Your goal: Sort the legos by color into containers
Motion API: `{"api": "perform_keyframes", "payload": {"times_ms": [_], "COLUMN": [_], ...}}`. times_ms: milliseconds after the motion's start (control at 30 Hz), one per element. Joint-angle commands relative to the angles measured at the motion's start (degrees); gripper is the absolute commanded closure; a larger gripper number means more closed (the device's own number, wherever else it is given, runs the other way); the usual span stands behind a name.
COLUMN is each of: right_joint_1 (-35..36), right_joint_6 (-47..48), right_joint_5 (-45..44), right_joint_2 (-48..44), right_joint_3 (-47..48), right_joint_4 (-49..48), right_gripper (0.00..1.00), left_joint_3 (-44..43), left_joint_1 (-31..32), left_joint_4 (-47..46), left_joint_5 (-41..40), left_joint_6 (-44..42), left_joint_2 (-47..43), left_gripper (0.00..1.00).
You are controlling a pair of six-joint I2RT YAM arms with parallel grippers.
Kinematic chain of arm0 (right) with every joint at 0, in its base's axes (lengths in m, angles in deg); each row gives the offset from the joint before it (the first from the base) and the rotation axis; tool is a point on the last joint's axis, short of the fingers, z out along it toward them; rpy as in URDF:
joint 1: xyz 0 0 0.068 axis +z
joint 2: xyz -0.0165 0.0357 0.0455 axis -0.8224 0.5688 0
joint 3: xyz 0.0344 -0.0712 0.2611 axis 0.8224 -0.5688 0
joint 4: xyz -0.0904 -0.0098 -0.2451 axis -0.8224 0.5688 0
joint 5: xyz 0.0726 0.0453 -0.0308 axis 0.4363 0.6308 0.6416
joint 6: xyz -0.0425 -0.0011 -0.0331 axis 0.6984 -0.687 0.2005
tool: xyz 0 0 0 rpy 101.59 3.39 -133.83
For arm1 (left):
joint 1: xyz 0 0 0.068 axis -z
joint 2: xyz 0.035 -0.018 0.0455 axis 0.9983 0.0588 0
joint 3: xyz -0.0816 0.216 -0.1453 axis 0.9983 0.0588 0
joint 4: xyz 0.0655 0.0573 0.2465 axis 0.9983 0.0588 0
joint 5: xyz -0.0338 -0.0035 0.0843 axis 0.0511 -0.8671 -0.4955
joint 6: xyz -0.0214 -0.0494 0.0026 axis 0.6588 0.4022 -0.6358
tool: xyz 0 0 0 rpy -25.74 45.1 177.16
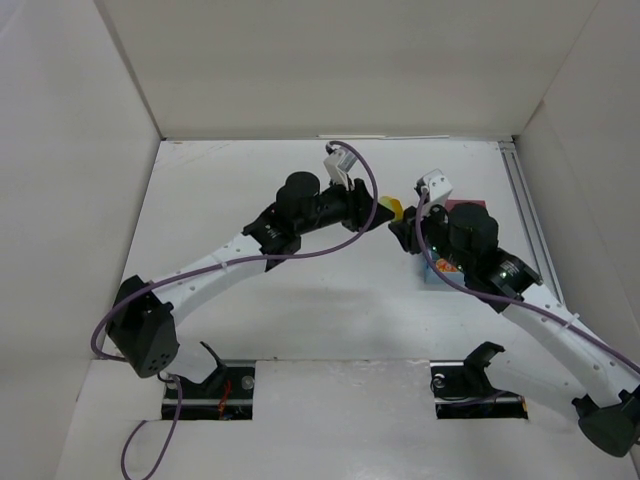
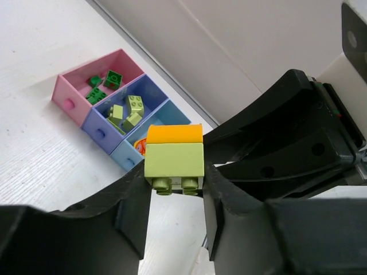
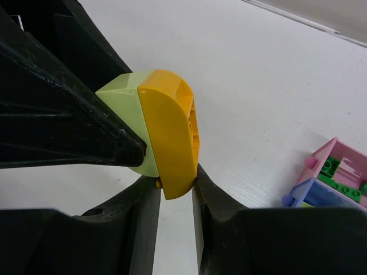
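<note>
Bricks [image 2: 174,153] are joined: the green brick [image 2: 175,162] is pinched by the left gripper [image 2: 175,186], the orange brick [image 3: 171,129] by the right gripper [image 3: 176,184].

the yellow-green brick [image 2: 174,161] and the orange brick [image 2: 174,133] are smooth plastic with a soft sheen, the left gripper [image 2: 176,192] looks like matt black plastic, slightly grainy, the trays [image 2: 64,98] are smooth satin plastic, and the table [image 2: 40,166] is matt white with a faint grain
</note>
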State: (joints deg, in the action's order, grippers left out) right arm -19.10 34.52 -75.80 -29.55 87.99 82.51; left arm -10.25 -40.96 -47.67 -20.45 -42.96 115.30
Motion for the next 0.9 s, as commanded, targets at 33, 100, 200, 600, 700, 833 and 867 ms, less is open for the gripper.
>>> {"api": "perform_keyframes", "payload": {"times_ms": [33,100,200,600,700,833,867], "right_joint_1": [0.9,0.9,0.9,-7.3,-7.9,-7.9,-7.9], "right_joint_6": [-2.2,-4.7,-8.6,-5.2,-0.9,8.4,9.2], "right_joint_5": [-2.6,-8.2,-19.8,-22.3,-14.0,4.7,8.3], "right_joint_2": [1.5,2.3,3.6,6.4,5.7,1.7,0.5], "right_joint_3": [3.7,3.7,4.3,9.4,8.6,5.7,5.0], "right_joint_4": [-0.3,0.5,1.9,3.0,0.3,-1.7,-1.7], "right_gripper": [1.00,1.00,1.00,1.00,1.00,0.94,0.80], "left_joint_3": [-1.9,-1.3,-0.8,8.2,9.4,9.4,9.4], "left_joint_1": [-0.4,-0.4,-0.4,-0.4,-0.9,-0.9,-1.5], "left_joint_4": [-1.8,-1.8,0.4,6.8,6.2,5.6,4.2], "left_joint_5": [-1.5,-1.5,-1.5,-3.9,-3.9,-1.6,4.2], "left_joint_6": [-1.3,-1.3,-1.3,-2.5,-2.5,-6.8,-12.3], "left_joint_2": [-0.6,-0.6,-1.8,-10.8,-12.0,-12.6,-12.6], "left_gripper": [0.81,0.85,0.85,0.85,0.85,0.85,0.85]}}
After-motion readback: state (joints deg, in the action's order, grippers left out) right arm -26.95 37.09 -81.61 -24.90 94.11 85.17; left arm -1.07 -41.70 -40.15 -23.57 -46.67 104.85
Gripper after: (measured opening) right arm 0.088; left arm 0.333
